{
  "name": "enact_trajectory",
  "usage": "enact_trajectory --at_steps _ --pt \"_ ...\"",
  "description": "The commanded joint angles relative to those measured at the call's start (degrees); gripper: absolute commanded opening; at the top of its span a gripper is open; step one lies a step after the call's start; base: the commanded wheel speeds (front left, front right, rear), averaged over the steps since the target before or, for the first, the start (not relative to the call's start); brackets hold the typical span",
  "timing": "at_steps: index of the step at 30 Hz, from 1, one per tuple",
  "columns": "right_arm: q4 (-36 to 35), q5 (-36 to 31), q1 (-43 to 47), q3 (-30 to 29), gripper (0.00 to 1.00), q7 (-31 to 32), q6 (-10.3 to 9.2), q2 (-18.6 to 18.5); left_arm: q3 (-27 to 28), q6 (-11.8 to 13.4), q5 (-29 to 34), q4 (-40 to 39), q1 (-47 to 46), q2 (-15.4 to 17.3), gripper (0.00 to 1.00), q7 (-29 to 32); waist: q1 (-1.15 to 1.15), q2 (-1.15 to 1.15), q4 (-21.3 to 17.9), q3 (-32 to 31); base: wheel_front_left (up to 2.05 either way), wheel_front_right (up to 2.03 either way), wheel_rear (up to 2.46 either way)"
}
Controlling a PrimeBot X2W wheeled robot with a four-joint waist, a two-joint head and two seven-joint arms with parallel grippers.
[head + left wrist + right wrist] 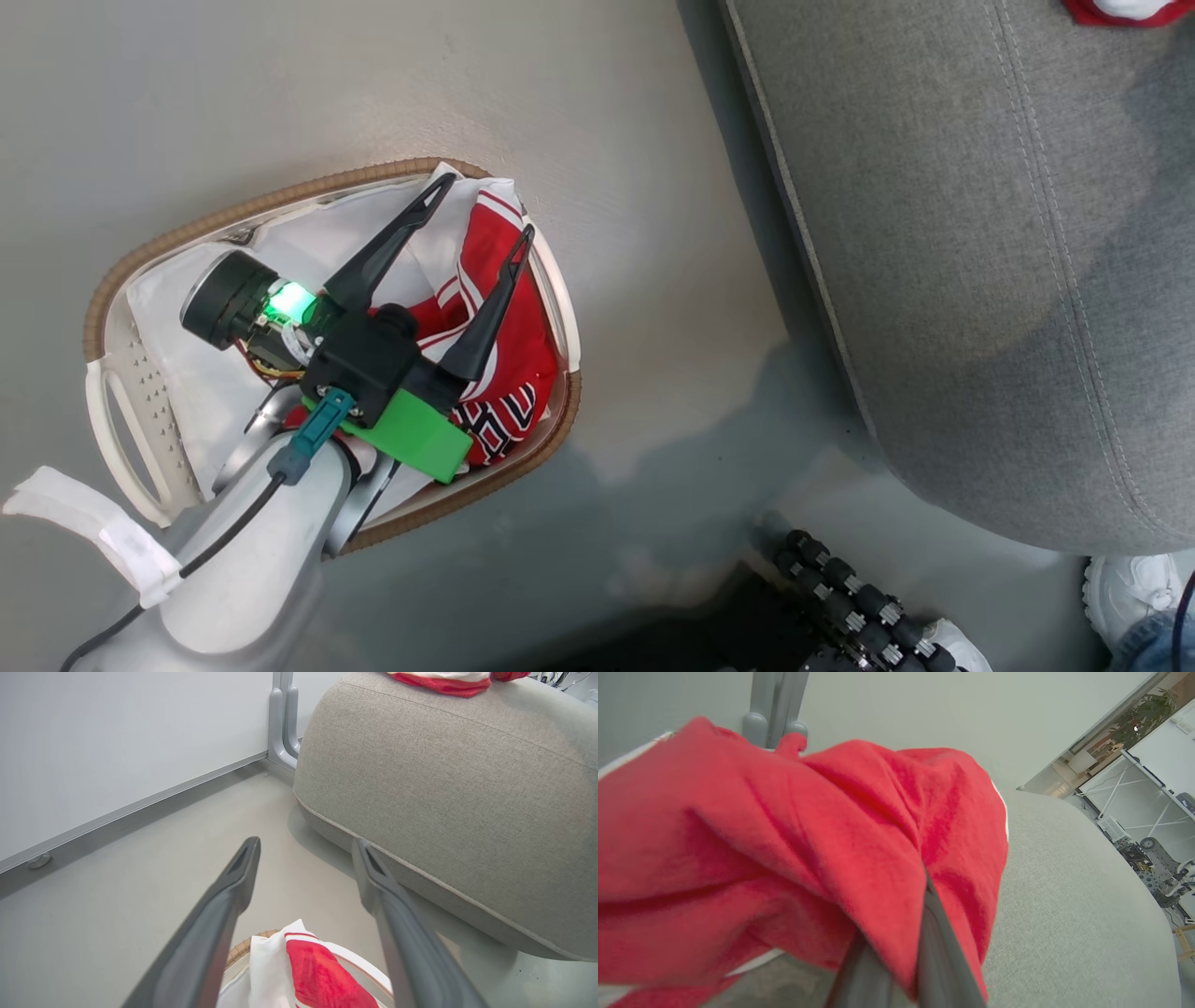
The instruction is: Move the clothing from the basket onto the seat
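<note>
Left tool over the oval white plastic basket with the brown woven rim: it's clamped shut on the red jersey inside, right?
No. The left tool is open: the left wrist view shows its two dark fingers spread apart above the red jersey in the oval white plastic basket, gripping nothing.

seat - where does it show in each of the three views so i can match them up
Head view: the seat takes the right side, seen from above.
Left wrist view: upper right, its rounded side towards the camera.
Right wrist view: lower right, partly behind red cloth.
Shared landmark: the red jersey on its top.
</note>
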Motion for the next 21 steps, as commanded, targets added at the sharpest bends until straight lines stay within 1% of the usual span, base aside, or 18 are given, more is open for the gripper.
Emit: enact_trajectory --at_steps 1,2,7,13,18,21 --pt "-0.4 0.47 1.45 -0.49 0.48 -0.13 -0.08 0.34 0.04 0.37 -0.12 0.29 0.6 0.01 1.0 -0.42 -0.01 0.0 -0.01 -0.81 0.0 0.0 0.0" --pt "-0.75 0.86 2.42 -0.78 1.0 -0.13 -0.08 0.92 0.02 0.32 -0.34 0.58 0.75 -0.22 1.0 -0.51 -0.01 0.0 0.04 -1.33 0.0 0.0 0.0" --pt "-2.22 1.72 7.43 -0.29 1.0 -0.13 -0.08 1.83 0.24 0.47 -1.26 2.35 1.39 -1.24 1.0 -1.04 -0.01 0.0 0.44 -4.53 0.0 0.0 0.0" --pt "-3.94 3.2 13.46 1.29 1.0 -0.13 -0.08 1.28 1.05 0.42 -2.62 5.09 2.46 -3.29 1.0 -1.53 -0.01 0.0 1.89 -9.79 0.0 0.0 0.0" --pt "-5.03 4.15 15.65 3.26 1.0 -0.14 -0.08 -0.23 3.28 0.13 -3.28 5.85 3.82 -5.06 1.0 -1.51 -0.01 0.0 3.55 -14.48 0.0 0.0 0.0" --pt "-5.92 4.82 15.71 4.32 1.0 -0.13 -0.08 -0.44 5.3 -0.05 -3.58 6.45 4.87 -6.31 1.0 -1.49 -0.01 0.0 5.04 -17.9 0.0 0.0 0.0"
